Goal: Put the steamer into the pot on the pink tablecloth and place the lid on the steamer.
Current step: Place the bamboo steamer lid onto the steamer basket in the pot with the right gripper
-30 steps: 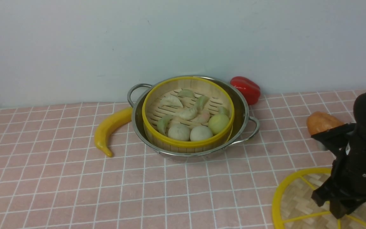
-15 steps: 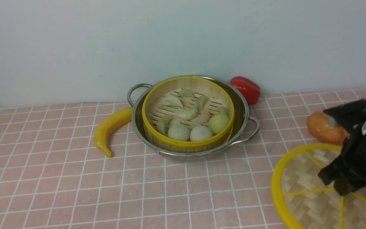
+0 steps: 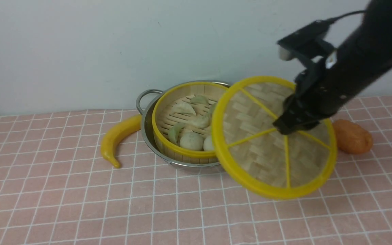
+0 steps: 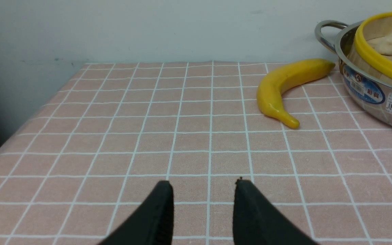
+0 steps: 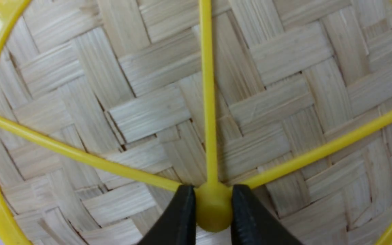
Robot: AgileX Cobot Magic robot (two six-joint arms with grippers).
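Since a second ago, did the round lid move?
Yes. The lid rose off the pink tablecloth and swung left toward the pot, held by the right hand.

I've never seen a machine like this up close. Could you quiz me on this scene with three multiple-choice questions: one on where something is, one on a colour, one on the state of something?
1. The steamer sits: A in the pot; B on the floor; C in the air.
2. The lid has a rim that is: A red; B green; C yellow.
3. The right tool is: A open and empty; B shut on the lid's knob; C out of sight.

Answers:
1 A: its bamboo wall stands inside the steel rim.
2 C: the rim shows yellow all round.
3 B: the right wrist view shows it clamping the knob.
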